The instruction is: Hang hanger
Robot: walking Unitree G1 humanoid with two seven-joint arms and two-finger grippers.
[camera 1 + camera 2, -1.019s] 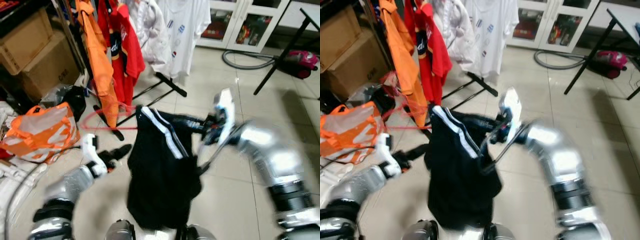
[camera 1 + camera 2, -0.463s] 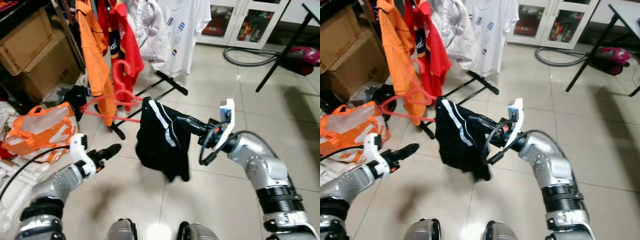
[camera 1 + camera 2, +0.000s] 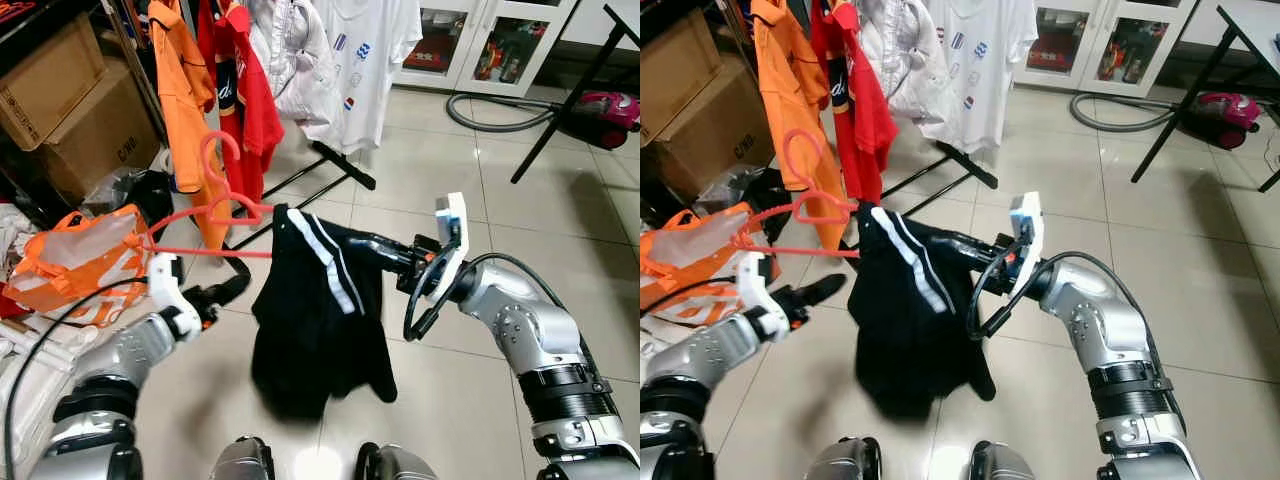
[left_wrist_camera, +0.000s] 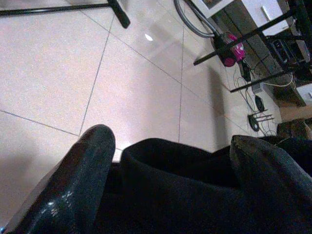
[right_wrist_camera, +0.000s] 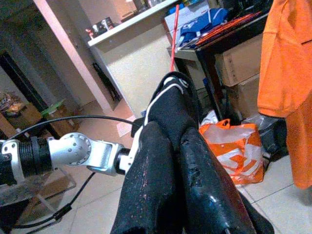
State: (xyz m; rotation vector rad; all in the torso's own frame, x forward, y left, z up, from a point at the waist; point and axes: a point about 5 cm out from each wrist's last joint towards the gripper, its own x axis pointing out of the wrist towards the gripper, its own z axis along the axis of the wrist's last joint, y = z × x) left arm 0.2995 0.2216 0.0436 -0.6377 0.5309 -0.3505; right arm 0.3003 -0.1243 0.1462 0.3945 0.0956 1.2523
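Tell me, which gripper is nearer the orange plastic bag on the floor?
Left. The left gripper hovers just beside the orange plastic bag; the right gripper, clamping the black garment, is farther off.

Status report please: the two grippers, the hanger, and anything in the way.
Right gripper shut on black garment on red hanger. Left gripper open, low beside garment. Hanger off the rack; orange shirt and red shirt hang ahead.
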